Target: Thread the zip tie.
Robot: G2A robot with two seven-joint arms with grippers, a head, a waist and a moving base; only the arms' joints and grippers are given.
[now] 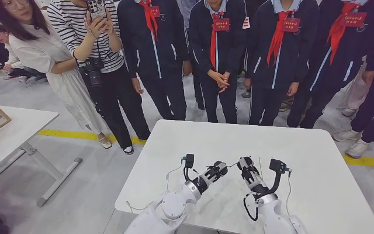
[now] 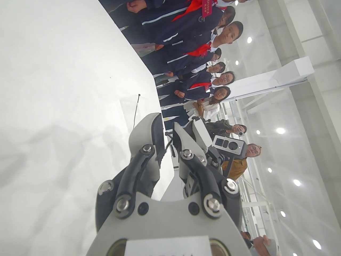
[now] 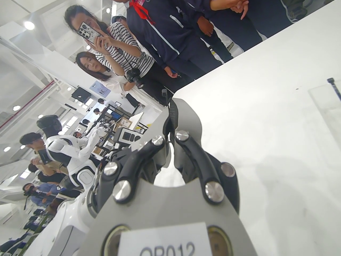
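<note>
My right gripper [image 3: 170, 105] is shut on a black zip tie [image 3: 164, 94], whose head sticks out past the fingertips. In the top view it [image 1: 242, 164] hovers over the table's near middle, facing my left gripper [image 1: 222, 168] a short way off. The left gripper [image 2: 167, 131] shows a narrow gap between its fingers, and a thin strand [image 2: 167, 147] crosses that gap. Whether the fingers touch the strand I cannot tell. A second black zip tie [image 2: 136, 110] lies flat on the table beside the grippers [image 3: 334, 85].
The loose zip tie rests on a clear plate [image 3: 323, 107] on the white table [image 1: 304, 152]. Several people stand along the table's far edge. A second white table [image 1: 17, 126] stands off to the left.
</note>
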